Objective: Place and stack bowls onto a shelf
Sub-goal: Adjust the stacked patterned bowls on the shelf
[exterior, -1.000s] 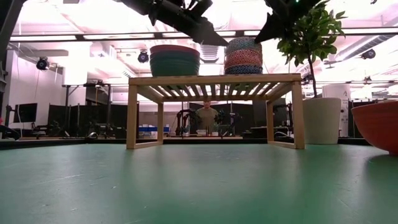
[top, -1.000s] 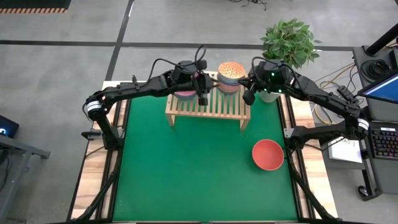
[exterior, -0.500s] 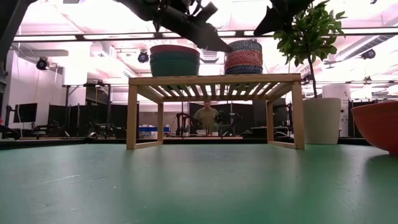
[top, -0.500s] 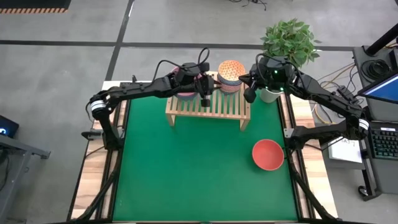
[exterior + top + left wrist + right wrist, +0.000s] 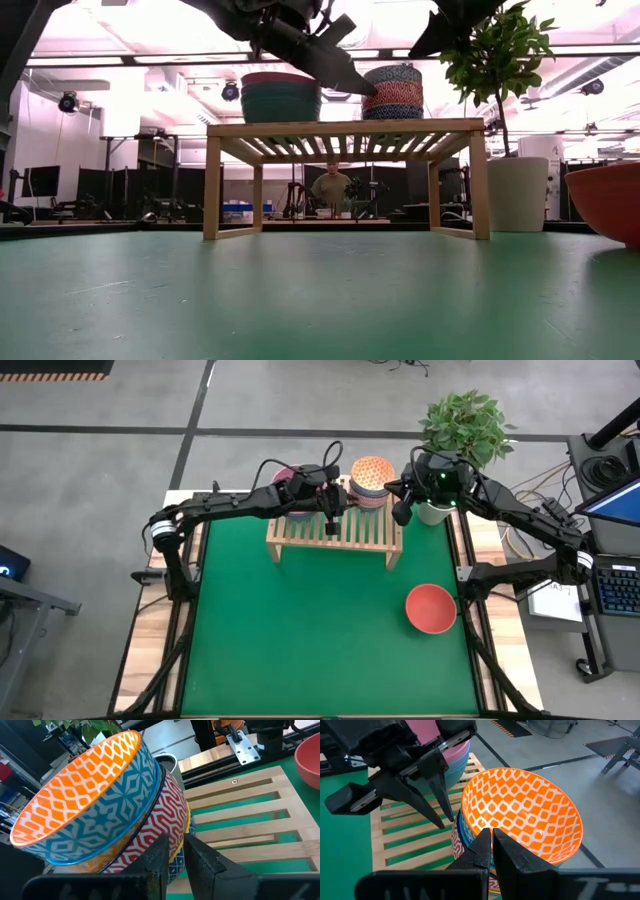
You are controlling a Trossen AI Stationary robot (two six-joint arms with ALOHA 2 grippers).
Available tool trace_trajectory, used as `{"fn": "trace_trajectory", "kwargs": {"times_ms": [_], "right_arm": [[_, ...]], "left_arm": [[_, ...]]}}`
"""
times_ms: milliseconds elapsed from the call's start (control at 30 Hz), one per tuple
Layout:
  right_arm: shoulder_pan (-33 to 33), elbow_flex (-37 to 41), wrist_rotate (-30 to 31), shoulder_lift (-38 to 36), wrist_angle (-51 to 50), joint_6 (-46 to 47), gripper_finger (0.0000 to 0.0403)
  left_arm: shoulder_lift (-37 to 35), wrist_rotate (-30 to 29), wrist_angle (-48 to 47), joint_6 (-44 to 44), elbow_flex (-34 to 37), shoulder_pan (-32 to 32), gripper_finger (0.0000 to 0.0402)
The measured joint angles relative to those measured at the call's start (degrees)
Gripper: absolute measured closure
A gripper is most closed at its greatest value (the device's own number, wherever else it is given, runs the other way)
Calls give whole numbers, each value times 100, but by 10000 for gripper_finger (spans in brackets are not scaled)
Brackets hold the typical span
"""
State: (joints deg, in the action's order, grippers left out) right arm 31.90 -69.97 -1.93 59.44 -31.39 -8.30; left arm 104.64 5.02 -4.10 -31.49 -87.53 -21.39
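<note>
On the light-wood shelf [image 5: 335, 532] stand two stacks. One is the patterned bowls [image 5: 371, 478], with the orange-lined one on top [image 5: 520, 815]. The other is the plain bowls [image 5: 281, 97], with pink on top. Both stacks rest by their bases on the slats. A red bowl [image 5: 431, 608] sits on the green mat. My left gripper [image 5: 332, 520] hangs shut over the shelf's middle, close beside the patterned stack [image 5: 90, 805]. My right gripper [image 5: 399, 512] is shut, raised off the shelf's right end above that stack.
A white plant pot [image 5: 432, 512] stands just right of the shelf, under my right arm. The red bowl [image 5: 605, 205] lies near the mat's right edge. A person stands in the room behind the shelf [image 5: 330, 188]. Bare green mat spreads in front of the shelf.
My left gripper has lowered slightly over the shelf, close to the patterned stack. My right gripper has risen slightly and then kept still. The bowls have stayed in place.
</note>
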Motion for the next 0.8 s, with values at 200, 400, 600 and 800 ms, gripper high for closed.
{"fn": "trace_trajectory", "kwargs": {"times_ms": [200, 400, 600, 800], "right_arm": [[0, 6, 0, 0, 194, -60, 394], [0, 6, 0, 2, 188, -114, 394], [0, 8, 0, 2, 169, -113, 394], [0, 8, 0, 2, 169, -113, 394]], "left_arm": [[-63, -11, -1, -2, -53, 2, 361], [-71, -15, 83, -28, -292, 2, 361], [-25, -13, 32, -3, -286, -11, 361], [212, 5, -54, 72, -281, -4, 361]]}}
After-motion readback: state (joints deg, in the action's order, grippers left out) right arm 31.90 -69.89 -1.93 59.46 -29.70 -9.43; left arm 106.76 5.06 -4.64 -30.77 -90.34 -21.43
